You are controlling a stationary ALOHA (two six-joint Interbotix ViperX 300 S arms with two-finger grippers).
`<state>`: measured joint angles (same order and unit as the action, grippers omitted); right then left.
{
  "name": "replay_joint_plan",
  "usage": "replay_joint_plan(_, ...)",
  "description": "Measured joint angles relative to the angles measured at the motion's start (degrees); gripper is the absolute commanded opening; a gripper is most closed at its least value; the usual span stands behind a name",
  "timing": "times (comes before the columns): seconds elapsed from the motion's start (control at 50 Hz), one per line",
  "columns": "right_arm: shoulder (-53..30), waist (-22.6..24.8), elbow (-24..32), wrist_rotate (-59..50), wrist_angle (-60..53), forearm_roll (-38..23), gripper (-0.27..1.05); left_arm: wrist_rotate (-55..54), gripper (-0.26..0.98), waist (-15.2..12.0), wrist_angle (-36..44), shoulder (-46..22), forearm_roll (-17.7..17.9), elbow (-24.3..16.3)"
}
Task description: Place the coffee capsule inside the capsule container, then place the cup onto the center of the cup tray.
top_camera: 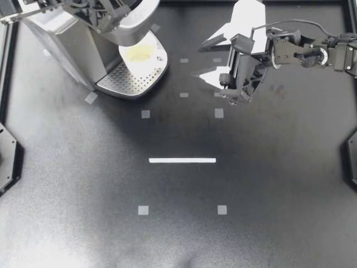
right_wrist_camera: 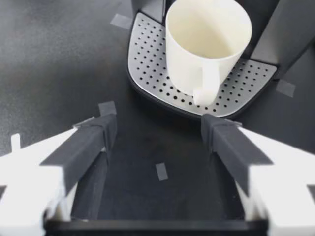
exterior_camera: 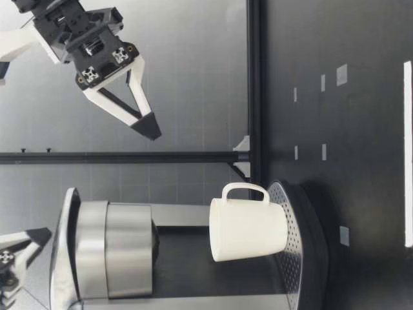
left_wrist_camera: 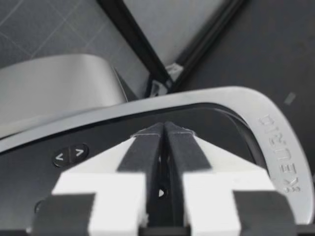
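Across the whole top view stretches a black surface (top_camera: 262,223). At the upper left of the frame stands a silver and black coffee machine (top_camera: 61,39), its rounded head overhanging its base. The left arm (top_camera: 83,8) comes in along the upper left edge and ends over that head. The right arm (top_camera: 301,53) reaches in from the upper right and ends to the right of the machine, well apart from it.

The left jaws are clenched. In the left wrist view their two dark fingers (left_wrist_camera: 142,152) press flat together with nothing seen between them, just above the machine's curved silver top. Whether they touch it cannot be told. The right jaws are released, spread wide and holding nothing. In the right wrist view they point at the machine's front, and in the low view they hang high above the surface.

At the machine's foot lies the perforated metal cup tray (top_camera: 125,84). The white cup (top_camera: 139,54) stands upright on it, toward the machine's body and partly under the head. In the right wrist view its handle faces the right jaws, and in the low view its base rests on the tray.

Near the centre of the top view lies a white strip of tape (top_camera: 182,160), with small grey tape squares (top_camera: 145,114) scattered around it.
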<state>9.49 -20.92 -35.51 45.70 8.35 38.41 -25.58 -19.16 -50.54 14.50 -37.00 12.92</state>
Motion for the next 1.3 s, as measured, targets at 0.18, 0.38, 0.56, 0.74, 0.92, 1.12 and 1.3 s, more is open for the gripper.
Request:
replay_joint_plan(0.18,0.0,0.0,-0.2,0.0,0.0,0.0,0.65,0.0,0.13,0.4,-0.9,-0.8,-0.4,-0.1)
replay_joint_plan(0.38,0.0,0.0,-0.7,-0.2,0.0,0.0,0.65,0.2,0.13,0.3,-1.0,-1.0,0.9,-0.3)
replay_joint_plan(0.56,-0.1,0.0,-0.7,-0.2,-0.4,0.0,0.65,2.5,0.13,-0.3,-1.2,-0.9,5.2,-0.3)
replay_joint_plan(0.74,-0.1,0.0,-0.8,-0.2,-0.7,0.0,0.65,3.8,0.13,-0.4,-2.4,-1.4,6.6,-0.5)
replay_joint_plan(0.92,0.0,0.4,-0.8,-0.1,-0.9,0.0,0.65,3.9,0.13,-0.4,-2.5,-1.4,6.7,-0.9)
replay_joint_plan(1.12,0.0,0.6,-0.8,-0.1,-1.2,0.0,0.65,4.4,0.13,-0.4,-1.3,-0.7,6.8,-1.1)
replay_joint_plan(1.3,0.0,1.0,-0.8,-0.3,-1.2,0.0,0.65,4.4,0.13,0.3,4.5,3.0,6.7,0.4)
